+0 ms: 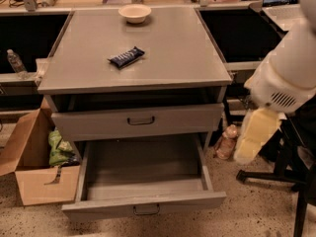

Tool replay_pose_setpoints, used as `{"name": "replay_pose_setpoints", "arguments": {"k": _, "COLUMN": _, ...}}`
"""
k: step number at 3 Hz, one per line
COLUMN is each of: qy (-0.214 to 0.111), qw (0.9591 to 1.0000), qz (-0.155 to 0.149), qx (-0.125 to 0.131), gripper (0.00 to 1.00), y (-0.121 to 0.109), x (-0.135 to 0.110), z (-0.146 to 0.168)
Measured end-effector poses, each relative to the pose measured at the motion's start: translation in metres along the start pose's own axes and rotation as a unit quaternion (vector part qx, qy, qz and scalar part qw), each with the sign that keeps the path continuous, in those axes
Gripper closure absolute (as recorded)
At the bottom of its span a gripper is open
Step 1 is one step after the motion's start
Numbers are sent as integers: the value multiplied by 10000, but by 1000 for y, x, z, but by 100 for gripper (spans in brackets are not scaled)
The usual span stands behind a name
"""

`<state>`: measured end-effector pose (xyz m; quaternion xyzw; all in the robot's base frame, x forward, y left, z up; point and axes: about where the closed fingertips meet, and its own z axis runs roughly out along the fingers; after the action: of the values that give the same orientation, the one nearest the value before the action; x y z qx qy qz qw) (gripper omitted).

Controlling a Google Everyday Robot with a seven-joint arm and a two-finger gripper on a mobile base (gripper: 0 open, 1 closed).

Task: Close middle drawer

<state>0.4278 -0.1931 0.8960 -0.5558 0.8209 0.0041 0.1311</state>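
Wide, shallow grey metal middle drawer (143,205) stands pulled far out of the grey cabinet (133,89).
On the cabinet's tabletop (173,48) lie a dark snack bar wrapper (126,57), print unreadable, and a cream bowl (135,13). The white-and-cream robot arm (276,88) hangs right of the cabinet, its tool in view.

The middle drawer (143,181) is seen pulled far out beneath the taller drawer (138,122), a snack bar (126,57) and bowl (135,13) are spotted on the cabinet top (168,63), and the gripper (246,154) is held off right, apart from the cabinet.
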Motion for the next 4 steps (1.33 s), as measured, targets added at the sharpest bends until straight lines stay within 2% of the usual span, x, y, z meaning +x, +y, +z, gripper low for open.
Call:
{"name": "replay_pose_setpoints", "arguments": {"k": 1, "qy": -207, "qw": 9986, "qz": 420, "qx": -261, "gripper": 0, "y": 27, "x": 7, "z": 66}}
{"name": "replay_pose_setpoints", "arguments": {"k": 2, "qy": -583, "qw": 9918, "qz": 809, "qx": -801, "gripper": 0, "y": 61, "x": 18, "z": 149}}
{"name": "replay_pose_setpoints", "arguments": {"k": 3, "qy": -763, "qw": 9905, "qz": 926, "qx": -667, "gripper": 0, "y": 55, "x": 15, "z": 165}}
{"name": "replay_pose_setpoints", "arguments": {"k": 4, "qy": -762, "qw": 9907, "qz": 917, "qx": -652, "gripper": 0, "y": 54, "x": 15, "z": 164}}
